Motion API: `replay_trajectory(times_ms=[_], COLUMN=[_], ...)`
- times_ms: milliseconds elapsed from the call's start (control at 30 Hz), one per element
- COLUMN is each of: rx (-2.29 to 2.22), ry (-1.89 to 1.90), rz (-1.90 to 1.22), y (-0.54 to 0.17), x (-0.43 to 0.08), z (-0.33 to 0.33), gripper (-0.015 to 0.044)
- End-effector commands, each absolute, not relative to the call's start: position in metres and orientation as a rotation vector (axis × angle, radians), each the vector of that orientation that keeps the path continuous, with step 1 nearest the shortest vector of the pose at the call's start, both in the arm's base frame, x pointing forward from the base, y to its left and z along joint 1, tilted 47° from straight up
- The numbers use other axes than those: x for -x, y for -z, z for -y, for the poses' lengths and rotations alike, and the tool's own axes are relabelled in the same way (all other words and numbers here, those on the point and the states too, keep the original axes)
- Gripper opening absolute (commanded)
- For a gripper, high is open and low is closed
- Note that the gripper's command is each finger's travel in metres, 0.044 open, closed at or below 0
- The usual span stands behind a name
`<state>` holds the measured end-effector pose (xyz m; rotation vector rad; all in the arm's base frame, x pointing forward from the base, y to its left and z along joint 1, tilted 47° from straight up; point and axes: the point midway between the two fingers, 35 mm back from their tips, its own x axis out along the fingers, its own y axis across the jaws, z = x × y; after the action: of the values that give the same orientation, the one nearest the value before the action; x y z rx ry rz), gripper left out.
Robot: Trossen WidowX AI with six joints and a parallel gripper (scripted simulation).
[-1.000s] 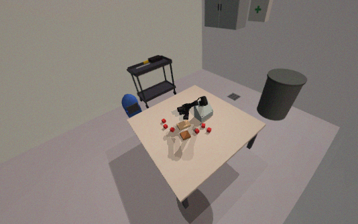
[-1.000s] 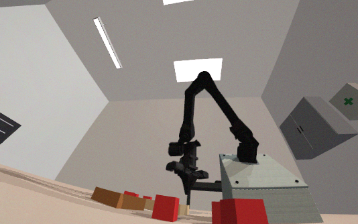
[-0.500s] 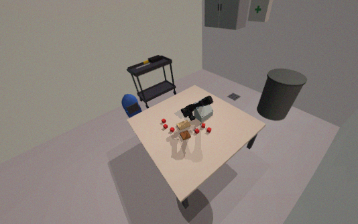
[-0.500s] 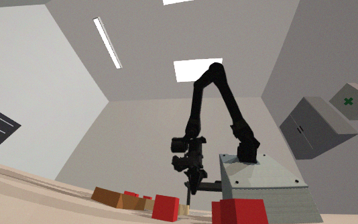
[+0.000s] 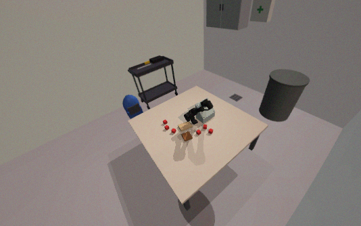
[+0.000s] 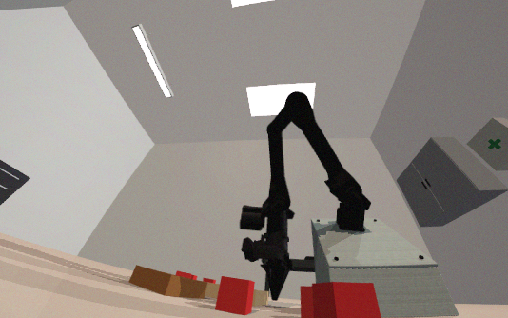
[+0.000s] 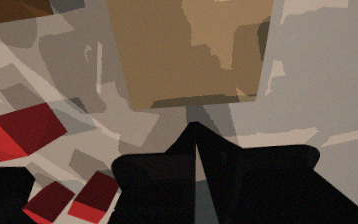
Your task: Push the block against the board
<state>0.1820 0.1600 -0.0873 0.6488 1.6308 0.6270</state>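
The light tan board (image 5: 185, 126) (image 6: 260, 298) (image 7: 190, 50) lies flat on the table. The darker brown square block (image 5: 186, 137) (image 6: 150, 280) lies on the board's far side from the arm base; its corner part (image 7: 10, 10) shows at the top left of the wrist view. A strip of table shows between block and board there, so they look apart. My gripper (image 5: 194, 122) (image 6: 275, 297) (image 7: 193, 125) is shut and empty, pointing down low beside the board's end nearest the base. A small gap shows between the fingertips and that end in the wrist view; whether they touch the table is unclear.
Red cubes stand on both sides of the two parts, three on one side (image 5: 167, 127) and three on the other (image 5: 198, 132) (image 6: 235, 295) (image 7: 22, 130). The grey arm base (image 5: 206, 115) (image 6: 377, 243) stands behind the gripper on the wooden table (image 5: 217, 149).
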Motion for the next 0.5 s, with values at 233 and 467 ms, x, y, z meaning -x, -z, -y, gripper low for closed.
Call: replay_trajectory(times_ms=[233, 467], rx=[-0.663, -0.662], ry=[-0.627, -0.628], rz=[-1.63, -1.629], y=[0.092, 0.093], x=[-0.185, -0.192], z=[-0.166, -0.167], gripper=[0.0, 0.0])
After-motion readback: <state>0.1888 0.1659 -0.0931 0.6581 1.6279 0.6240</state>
